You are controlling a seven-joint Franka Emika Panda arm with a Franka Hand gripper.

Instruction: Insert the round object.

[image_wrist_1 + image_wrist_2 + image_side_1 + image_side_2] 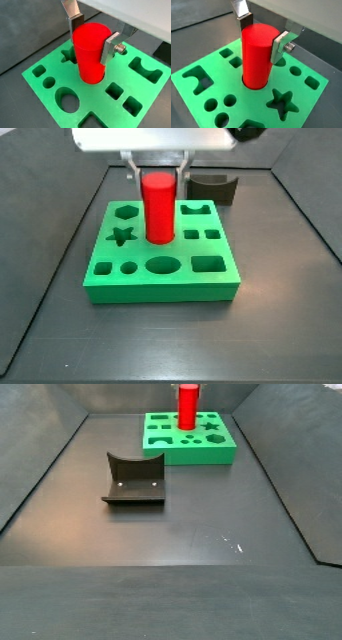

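The round object, a bright red cylinder, stands upright with its lower end in a round hole near the middle of the green block. It also shows in a wrist view and in both side views. My gripper is over the block, its two silver fingers pressed against opposite sides of the cylinder's top. It also shows in a wrist view and in a side view. The cylinder rises well above the block's top face.
The green block has several other shaped holes, among them a star and an oval. The dark fixture stands on the dark floor apart from the block, and it also shows in a side view. Dark walls enclose the floor.
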